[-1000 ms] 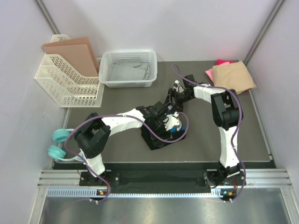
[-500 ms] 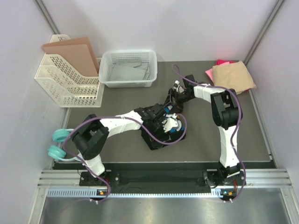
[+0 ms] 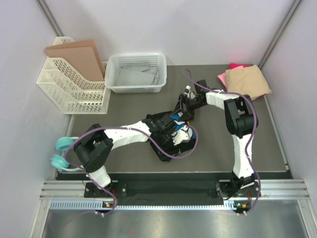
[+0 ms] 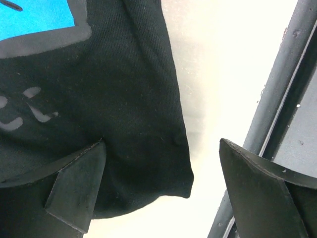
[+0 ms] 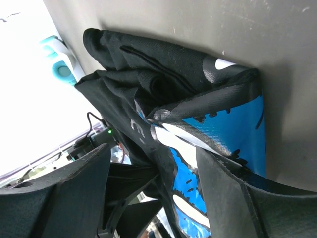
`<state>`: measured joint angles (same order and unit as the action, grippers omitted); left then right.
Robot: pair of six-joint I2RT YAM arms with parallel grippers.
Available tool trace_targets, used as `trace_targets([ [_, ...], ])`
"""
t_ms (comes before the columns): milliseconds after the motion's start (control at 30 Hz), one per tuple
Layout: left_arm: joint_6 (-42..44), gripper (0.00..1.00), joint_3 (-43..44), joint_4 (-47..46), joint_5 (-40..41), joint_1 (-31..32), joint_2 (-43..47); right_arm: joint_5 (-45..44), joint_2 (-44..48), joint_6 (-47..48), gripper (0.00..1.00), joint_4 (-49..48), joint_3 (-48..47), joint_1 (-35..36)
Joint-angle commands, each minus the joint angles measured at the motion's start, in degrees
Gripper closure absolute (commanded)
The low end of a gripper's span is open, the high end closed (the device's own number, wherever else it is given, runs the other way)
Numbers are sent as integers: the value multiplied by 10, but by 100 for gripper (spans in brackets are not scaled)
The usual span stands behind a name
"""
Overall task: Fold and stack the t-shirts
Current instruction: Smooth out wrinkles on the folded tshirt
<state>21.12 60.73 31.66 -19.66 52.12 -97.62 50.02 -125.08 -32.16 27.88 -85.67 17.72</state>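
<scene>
Shifted since a second ago: left arm's elbow a little nearer and further left, left gripper (image 3: 179,134) a touch nearer over the black t-shirt (image 3: 166,148); right gripper (image 3: 186,105) at much the same spot by the shirt's far edge. Bunched in the middle of the grey table mat (image 3: 124,106), that shirt, between the two wrists, with its blue-and-white print (image 3: 174,117) showing on top. From the left wrist: fingers spread wide, one finger (image 4: 74,188) over black cloth, the other (image 4: 257,188) off the cloth beside a dark strip (image 4: 282,99), with the rounded corner of the hem in the gap. From the right wrist: fingers apart, with crumpled folds and print just beyond the tips and partly in the gap; contact with either finger impossible to tell. At the far right corner, folded tan t-shirt (image 3: 247,82) lying on the pink t-shirt (image 3: 233,66), well apart from the black one. At the far edge, white mesh basket (image 3: 136,55); to its left, white file rack (image 3: 69,94) holding cardboard sheets (image 3: 79,57). Off the near left edge of the mat, teal headphones (image 3: 62,151).
</scene>
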Motion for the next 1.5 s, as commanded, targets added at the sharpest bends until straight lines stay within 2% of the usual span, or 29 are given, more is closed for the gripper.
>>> trace_targets([
  [0, -16, 1, 5, 62, -6, 8, 31, -85, 8, 27, 25, 1, 23, -6],
  [200, -25, 1, 95, 83, 103, -17, 81, -81, 56, 25, 16, -13, 25, -6],
  [400, -49, 1, 199, 122, 95, -110, 92, -84, 106, 22, 10, -4, 1, -7],
  [500, -69, 1, 228, 145, 61, -159, 94, -90, 129, 22, 10, -4, 3, -7],
  [633, -65, 1, 231, 153, 37, -192, 96, -99, 147, 22, 10, -4, 16, -6],
  [833, -41, 1, 205, 79, 106, -192, 104, -123, 164, -3, 11, -17, 57, -8],
  [1100, -50, 1, 280, 48, 116, -239, -9, -157, 255, -51, 12, -56, 194, -8],
  [1233, -36, 1, 281, 24, 113, -243, -40, -173, 299, -60, 13, -73, 259, -8],
  [1467, -28, 1, 302, 26, 114, -243, -105, -176, 310, -71, 15, -78, 280, -7],
])
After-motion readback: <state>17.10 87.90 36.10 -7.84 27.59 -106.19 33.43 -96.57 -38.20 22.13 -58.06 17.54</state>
